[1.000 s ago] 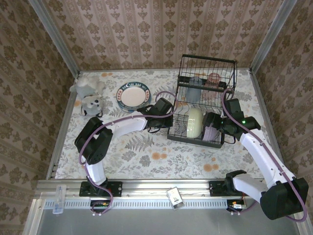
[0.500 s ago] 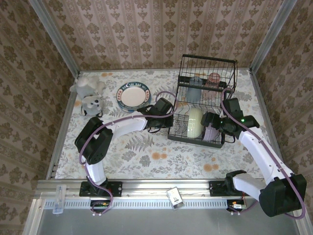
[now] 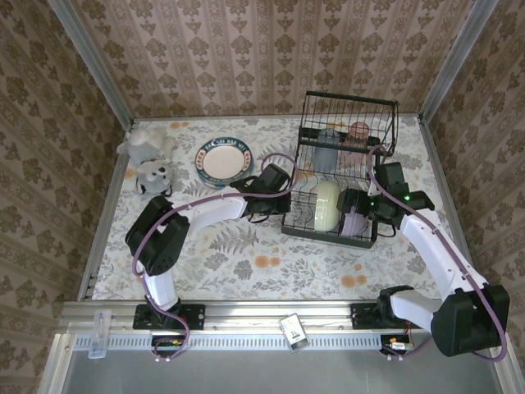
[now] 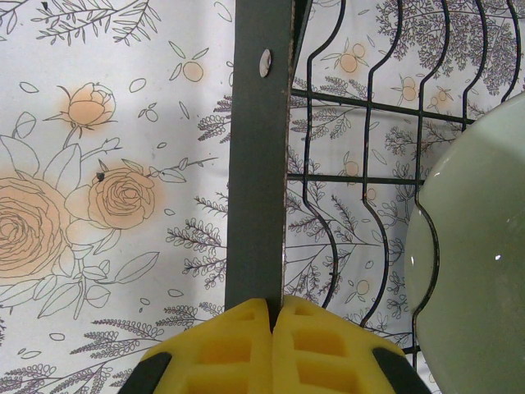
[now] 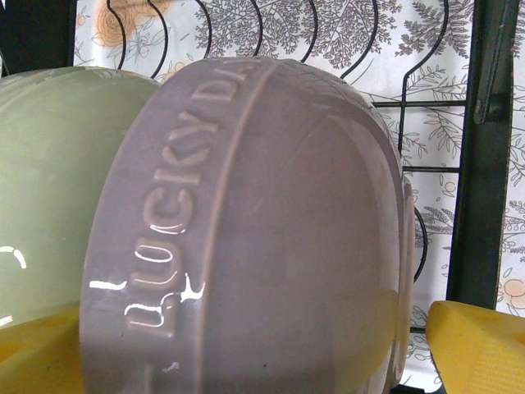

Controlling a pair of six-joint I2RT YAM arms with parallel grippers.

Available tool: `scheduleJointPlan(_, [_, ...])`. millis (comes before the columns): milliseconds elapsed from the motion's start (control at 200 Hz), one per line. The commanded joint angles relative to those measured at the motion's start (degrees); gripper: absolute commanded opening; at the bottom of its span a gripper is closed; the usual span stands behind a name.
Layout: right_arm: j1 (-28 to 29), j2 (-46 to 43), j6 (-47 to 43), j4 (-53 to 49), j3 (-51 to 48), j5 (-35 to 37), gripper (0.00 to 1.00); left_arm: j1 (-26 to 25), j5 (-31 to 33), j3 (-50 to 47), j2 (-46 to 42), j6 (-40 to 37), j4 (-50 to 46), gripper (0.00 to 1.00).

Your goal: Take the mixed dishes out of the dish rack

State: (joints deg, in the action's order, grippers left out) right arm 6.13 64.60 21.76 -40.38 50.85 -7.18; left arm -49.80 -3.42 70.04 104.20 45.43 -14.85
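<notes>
The black wire dish rack stands at the back right of the table. Its lower tier holds a pale green bowl and a lavender bowl on edge. A bluish cup and a pink cup stand higher up. A teal-rimmed plate lies on the table left of the rack. My left gripper is shut on the rack's flat left frame bar. My right gripper is open, with a yellow finger on each side of the lavender bowl; the right one stands apart from it.
A grey plush toy lies at the back left, near the plate. The rack's right upright runs close beside my right finger. The green bowl stands apart from the lavender one. Walls close in the table on three sides.
My right arm has shifted slightly, drawing its wrist closer over the lavender bowl. The left arm and the dishes have stayed put.
</notes>
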Motion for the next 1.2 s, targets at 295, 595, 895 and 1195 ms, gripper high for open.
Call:
scheduleJointPlan(295, [-1.12, 1.23, -1.99, 1.74, -1.66, -3.76, 0.89, -0.83, -3.91, -2.54, 3.64, 0.88, -3.56, 0.01])
scheduleJointPlan(595, [-1.12, 0.77, -2.4, 1.79, -1.81, -4.25, 0.79, -0.83, -3.35, -1.47, 3.46, -1.04, -4.48, 0.02])
scheduleJointPlan(895, [-1.12, 0.88, -2.33, 2.06, -1.4, -4.55, 0.53, -0.92, -3.61, -0.78, 3.88, -2.28, -4.75, 0.02])
scheduleJointPlan(1195, [-0.09, -1.22, -0.83, 1.11, 0.67, -0.99, 0.19, -1.26, -2.74, 0.05, 5.02, -2.62, -5.89, 0.02])
